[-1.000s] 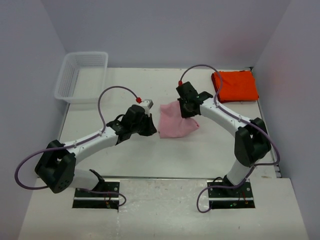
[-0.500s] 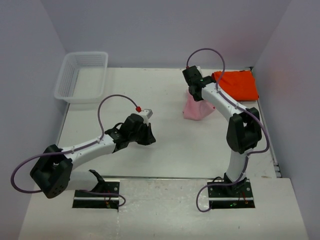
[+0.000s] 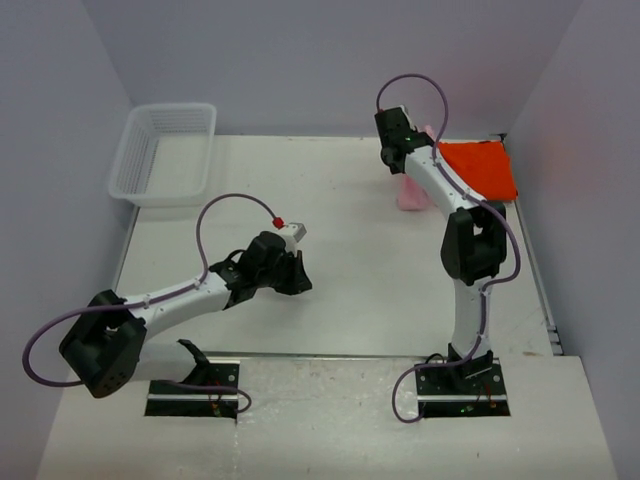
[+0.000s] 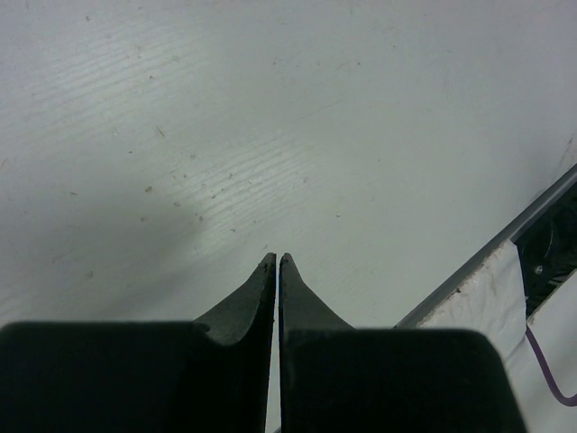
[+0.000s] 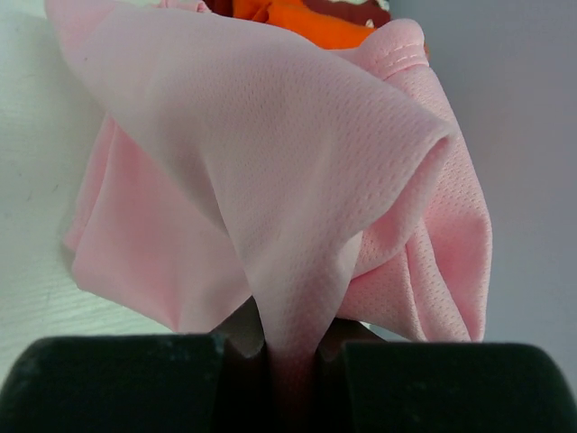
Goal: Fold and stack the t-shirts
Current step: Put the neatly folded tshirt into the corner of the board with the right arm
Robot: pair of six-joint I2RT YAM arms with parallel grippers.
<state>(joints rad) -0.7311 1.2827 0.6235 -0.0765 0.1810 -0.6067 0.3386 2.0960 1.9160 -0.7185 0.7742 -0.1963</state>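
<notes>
The flat white table has a faint grain and some tiny dark specks up close. Sitting on it: a white plastic mesh basket in the far left corner, and a bright orange-red cloth t-shirt, folded flat, in the far right corner. A bunched-up light pink cloth t-shirt is just beside the orange one, can't tell if it actually touches the tabletop. 2 flat black base plates sit along the near edge.

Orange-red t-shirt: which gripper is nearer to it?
Right. The right gripper, shut on the pink t-shirt, hangs close beside the orange-red t-shirt at the far right corner; the left gripper, shut and empty, is well away over bare table.
</notes>
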